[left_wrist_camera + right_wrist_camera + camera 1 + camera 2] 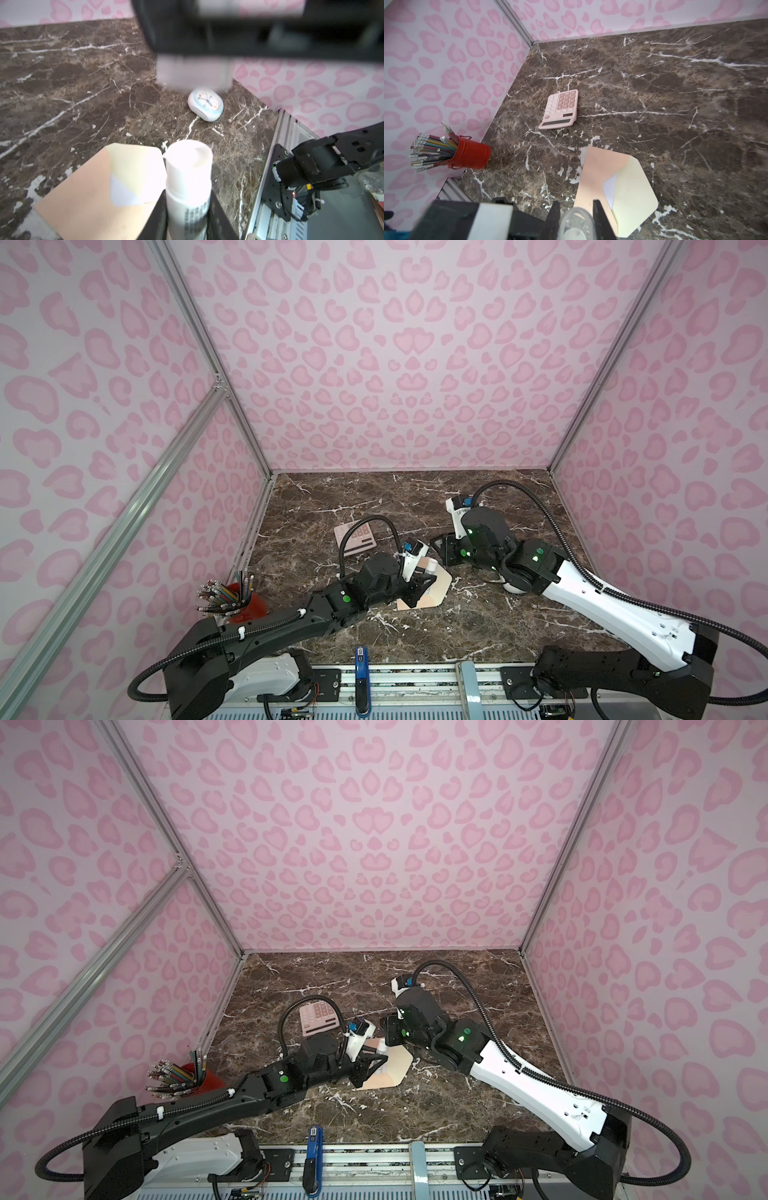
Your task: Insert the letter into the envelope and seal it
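The peach envelope (441,587) (401,1063) lies flat on the marble table, its cream flap (637,187) (137,160) folded open. A white corner of the letter (610,185) (121,194) shows at the envelope's mouth; the rest is inside. My left gripper (188,204) (424,578) is shut on a white glue stick (188,172) (430,567), uncapped, held well above the envelope beside the flap. Just behind the envelope, my right gripper (576,209) (441,546) is shut on a clear round cap (576,222).
A pink calculator (355,540) (560,110) lies behind the left arm. A red cup of pencils (245,602) (471,154) stands at the left wall. A small white clock (205,105) sits toward the right front. A blue tool (360,668) rests on the front rail.
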Robot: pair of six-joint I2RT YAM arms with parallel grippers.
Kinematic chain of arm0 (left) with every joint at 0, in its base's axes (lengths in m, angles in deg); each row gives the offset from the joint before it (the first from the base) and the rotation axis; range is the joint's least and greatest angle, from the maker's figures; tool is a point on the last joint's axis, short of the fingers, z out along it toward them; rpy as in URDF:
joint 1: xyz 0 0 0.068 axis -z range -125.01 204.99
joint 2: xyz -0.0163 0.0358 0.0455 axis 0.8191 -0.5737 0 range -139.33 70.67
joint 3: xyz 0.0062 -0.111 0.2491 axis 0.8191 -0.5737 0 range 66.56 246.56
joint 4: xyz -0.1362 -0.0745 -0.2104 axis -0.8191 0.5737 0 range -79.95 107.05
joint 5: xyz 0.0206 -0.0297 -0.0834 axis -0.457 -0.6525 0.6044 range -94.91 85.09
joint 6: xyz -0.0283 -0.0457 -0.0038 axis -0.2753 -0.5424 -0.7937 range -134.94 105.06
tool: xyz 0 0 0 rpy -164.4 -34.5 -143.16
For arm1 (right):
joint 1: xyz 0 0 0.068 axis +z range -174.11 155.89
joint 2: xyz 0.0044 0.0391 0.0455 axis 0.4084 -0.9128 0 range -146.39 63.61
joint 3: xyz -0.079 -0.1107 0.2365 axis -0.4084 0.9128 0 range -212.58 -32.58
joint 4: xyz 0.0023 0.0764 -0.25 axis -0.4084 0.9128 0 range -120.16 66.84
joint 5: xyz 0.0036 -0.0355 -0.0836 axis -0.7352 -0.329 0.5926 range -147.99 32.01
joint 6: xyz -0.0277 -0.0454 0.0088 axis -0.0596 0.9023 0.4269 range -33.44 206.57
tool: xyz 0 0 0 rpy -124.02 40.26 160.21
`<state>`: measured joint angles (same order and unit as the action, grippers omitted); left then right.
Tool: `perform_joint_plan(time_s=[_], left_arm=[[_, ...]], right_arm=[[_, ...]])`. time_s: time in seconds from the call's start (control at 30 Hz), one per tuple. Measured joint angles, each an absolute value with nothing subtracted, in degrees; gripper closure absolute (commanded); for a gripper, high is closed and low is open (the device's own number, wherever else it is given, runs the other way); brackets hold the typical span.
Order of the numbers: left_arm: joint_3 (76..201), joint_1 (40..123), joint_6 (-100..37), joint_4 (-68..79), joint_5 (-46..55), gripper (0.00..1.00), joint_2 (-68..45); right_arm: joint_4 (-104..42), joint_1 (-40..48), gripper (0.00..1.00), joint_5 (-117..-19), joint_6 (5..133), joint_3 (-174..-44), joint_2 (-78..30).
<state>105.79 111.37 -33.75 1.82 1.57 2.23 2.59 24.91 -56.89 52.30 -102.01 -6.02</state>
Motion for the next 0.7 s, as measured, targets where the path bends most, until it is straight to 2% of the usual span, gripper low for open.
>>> perform_joint_plan(time_s=[0.4,0.7], left_arm=[[106.2,111.7,-33.9,4.0,1.1,0.85,4.5],[107.9,111.8,-33.5,5.9,0.5,0.83,9.4]], right_arm=[[2.8,19.7,0.85,-53.3,55.2,-101.7,-4.0],[-2.0,9.5,0.86,-48.2,57.4,-86.3,-2.6]])
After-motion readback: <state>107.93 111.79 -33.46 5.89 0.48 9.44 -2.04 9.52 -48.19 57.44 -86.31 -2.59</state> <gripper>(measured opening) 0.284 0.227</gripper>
